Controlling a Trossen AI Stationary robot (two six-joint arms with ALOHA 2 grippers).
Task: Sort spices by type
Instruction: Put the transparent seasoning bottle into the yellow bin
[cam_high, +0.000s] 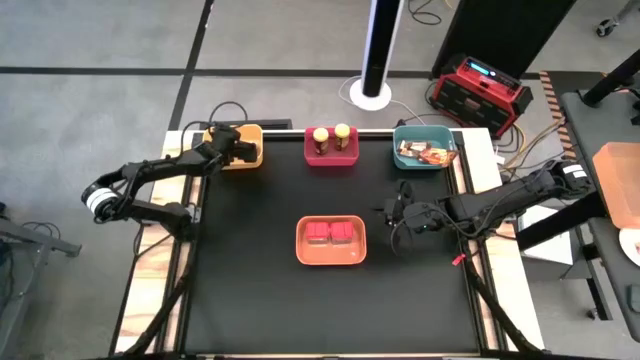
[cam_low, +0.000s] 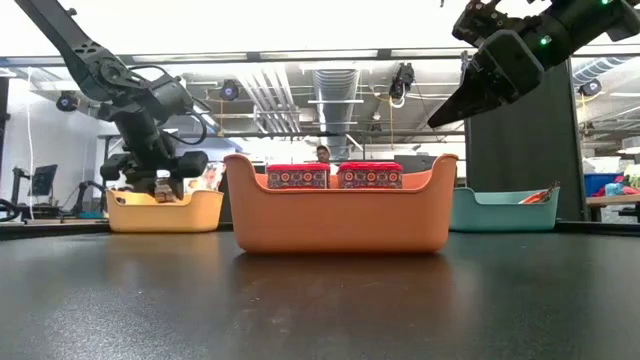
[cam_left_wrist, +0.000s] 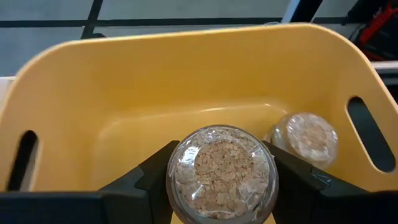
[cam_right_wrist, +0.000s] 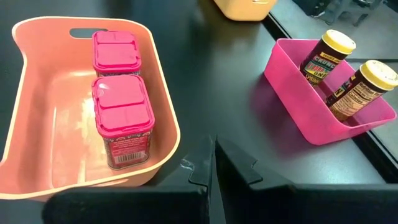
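Note:
My left gripper (cam_left_wrist: 221, 180) is over the yellow tray (cam_high: 246, 156) at the table's far left corner, shut on a small clear shaker (cam_left_wrist: 221, 171) filled with pale flakes. A second clear shaker (cam_left_wrist: 306, 138) lies on that tray's floor. Two red tubs (cam_right_wrist: 121, 112) stand in the orange tray (cam_high: 331, 257) at mid-table. Two yellow-lidded jars (cam_high: 331, 137) lean in the red tray (cam_high: 332, 158). Printed packets (cam_high: 425, 153) lie in the teal tray (cam_high: 424, 133). My right gripper (cam_right_wrist: 213, 163) hovers shut above the table, right of the orange tray, touching nothing. My left gripper pinches the shaker by its clear round body (cam_left_wrist: 180, 177), one finger (cam_left_wrist: 149, 177) on each side. The shaker's rounded end faces the wrist camera, so it lies along the fingers. It sits above the yellow tray's inside; whether its far end touches the floor is hidden.
The three far trays stand in a row along the table's far edge (cam_high: 300, 130). Bare black tabletop (cam_high: 330, 310) spreads in front of the orange tray. A red device (cam_high: 480, 92) and cables lie on the floor beyond the table. A person (cam_low: 322, 153) shows far back in the room.

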